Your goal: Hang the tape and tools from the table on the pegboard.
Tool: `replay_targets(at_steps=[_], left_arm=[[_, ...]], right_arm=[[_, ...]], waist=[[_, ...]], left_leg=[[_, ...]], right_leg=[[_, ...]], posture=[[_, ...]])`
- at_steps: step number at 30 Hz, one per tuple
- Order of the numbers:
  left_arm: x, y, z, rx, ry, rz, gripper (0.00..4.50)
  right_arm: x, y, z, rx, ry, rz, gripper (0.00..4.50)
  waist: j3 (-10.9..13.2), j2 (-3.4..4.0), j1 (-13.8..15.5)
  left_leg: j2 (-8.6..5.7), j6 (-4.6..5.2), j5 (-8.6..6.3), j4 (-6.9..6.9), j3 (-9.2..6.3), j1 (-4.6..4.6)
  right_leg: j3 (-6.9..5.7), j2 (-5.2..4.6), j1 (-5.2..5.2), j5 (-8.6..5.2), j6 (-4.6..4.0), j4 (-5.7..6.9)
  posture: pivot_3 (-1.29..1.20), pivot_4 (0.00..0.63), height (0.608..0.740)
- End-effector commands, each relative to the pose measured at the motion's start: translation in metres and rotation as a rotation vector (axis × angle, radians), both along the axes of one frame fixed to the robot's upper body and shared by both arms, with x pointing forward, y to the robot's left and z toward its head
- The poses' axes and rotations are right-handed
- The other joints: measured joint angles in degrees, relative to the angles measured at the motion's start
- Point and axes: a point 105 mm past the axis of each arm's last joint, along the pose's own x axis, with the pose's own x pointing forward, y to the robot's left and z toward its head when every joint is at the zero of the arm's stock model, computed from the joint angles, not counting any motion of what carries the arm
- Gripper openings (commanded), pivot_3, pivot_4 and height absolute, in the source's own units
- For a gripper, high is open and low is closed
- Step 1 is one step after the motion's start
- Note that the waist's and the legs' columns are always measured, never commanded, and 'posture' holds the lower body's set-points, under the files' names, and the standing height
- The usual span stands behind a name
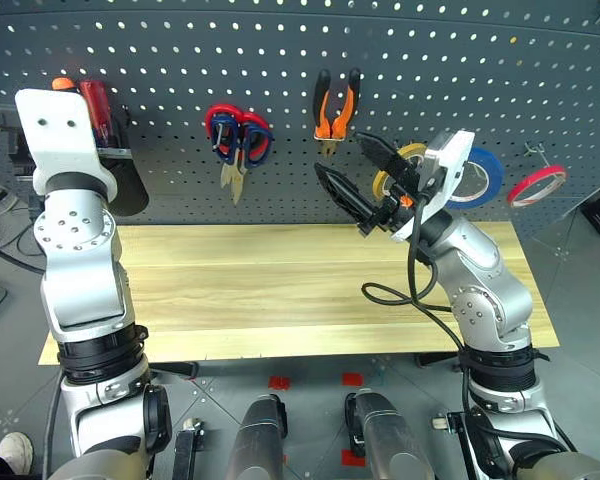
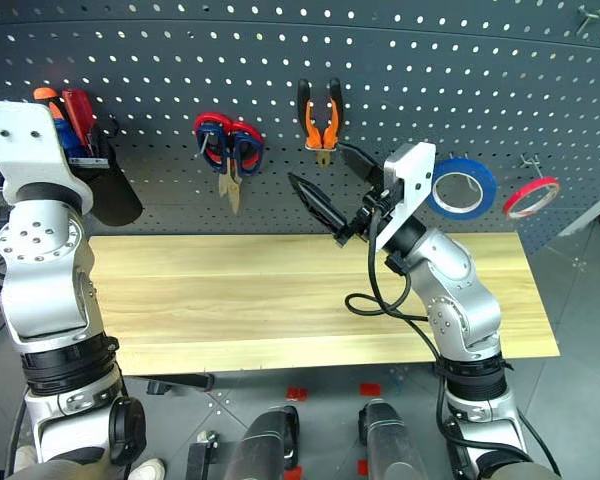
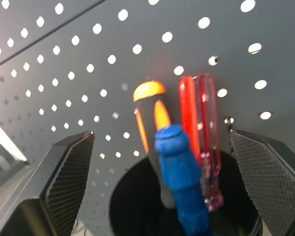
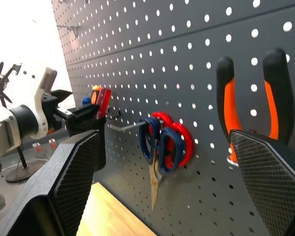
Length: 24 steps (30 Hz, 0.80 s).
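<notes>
a: which step is this? blue screwdriver (image 3: 179, 182) sits in the black cup (image 3: 137, 196) on the pegboard (image 1: 280, 90), left gripper (image 3: 162, 187) spread wide around it, gripping nothing.

b: release, i'd say. pliers (image 1: 337, 103), scissors (image 1: 252, 140), blue tape (image 2: 463, 188) hang right of that cup; right gripper (image 1: 365, 180) gapes empty, table (image 1: 280, 290) bare. next: back both arms off cleanly.

Both eye views look forward and down from head height onto the table (image 1: 280, 290) and the pegboard (image 1: 280, 60) behind it, sharing nearly the same scene. The left wrist view sits close to the board, facing a black cup (image 3: 137, 196). The right wrist view looks obliquely along the same board.
</notes>
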Motion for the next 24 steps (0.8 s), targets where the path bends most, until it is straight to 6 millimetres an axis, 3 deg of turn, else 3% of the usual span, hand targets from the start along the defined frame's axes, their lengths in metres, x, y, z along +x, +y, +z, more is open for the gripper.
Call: replay_targets(at_steps=[1, 6, 10, 16, 21, 24], left_arm=[[-0.011, -0.015, 0.012, -0.071, -0.078, -0.108, 4.49], [-0.021, -0.060, 0.026, -0.048, -0.125, -0.337, 4.49], [-0.033, -0.095, 0.018, -0.004, -0.093, -0.472, 4.49], [-0.049, -0.123, -0.039, -0.067, 0.055, -0.567, 4.49], [-0.056, -0.131, -0.087, -0.127, 0.188, -0.571, 4.49], [-0.049, -0.125, -0.113, -0.227, 0.264, -0.539, 4.49]], right_arm=[[-0.006, -0.007, 0.008, 0.010, -0.061, -0.020, 4.50], [-0.005, -0.016, 0.005, 0.017, -0.065, -0.061, 4.50], [-0.004, -0.027, 0.003, 0.027, -0.065, -0.122, 4.50], [-0.007, -0.045, -0.016, -0.038, -0.043, -0.255, 4.50], [-0.005, -0.055, -0.057, -0.197, 0.060, -0.416, 4.50], [0.002, -0.064, -0.082, -0.259, 0.170, -0.521, 4.50]], waist=[[0.0, -0.03, 0.1], [0.0, -0.05, 0.2], [-0.1, -0.03, 0.1], [-0.3, 0.02, 0.1], [-0.5, 0.11, 0.1], [-0.7, 0.22, 0.1]], left_leg=[[0.00, 0.00, 0.00, 0.01, -0.01, 0.00], [-0.01, 0.00, 0.00, 0.03, -0.01, 0.00], [-0.02, 0.00, 0.00, 0.00, 0.05, 0.09], [0.00, 0.02, -0.01, -0.02, 0.04, 0.15], [0.00, 0.05, -0.03, -0.01, 0.02, 0.23], [-0.01, 0.23, -0.13, 0.01, 0.01, 0.26]], right_leg=[[-0.01, 0.00, 0.00, 0.00, 0.00, 0.01], [0.01, 0.00, 0.02, 0.00, 0.00, 0.03], [0.08, 0.00, 0.04, 0.00, 0.00, 0.07], [0.11, 0.01, 0.12, 0.00, 0.00, 0.05], [0.15, 0.02, 0.23, 0.00, 0.00, -0.17], [0.16, 0.04, 0.29, 0.00, 0.00, -0.23]], posture=[[-0.10, 0.223, 0.740], [-0.09, 0.237, 0.740], [-0.09, 0.236, 0.740], [-0.10, 0.239, 0.740], [-0.14, 0.252, 0.740], [-0.15, 0.255, 0.740]])
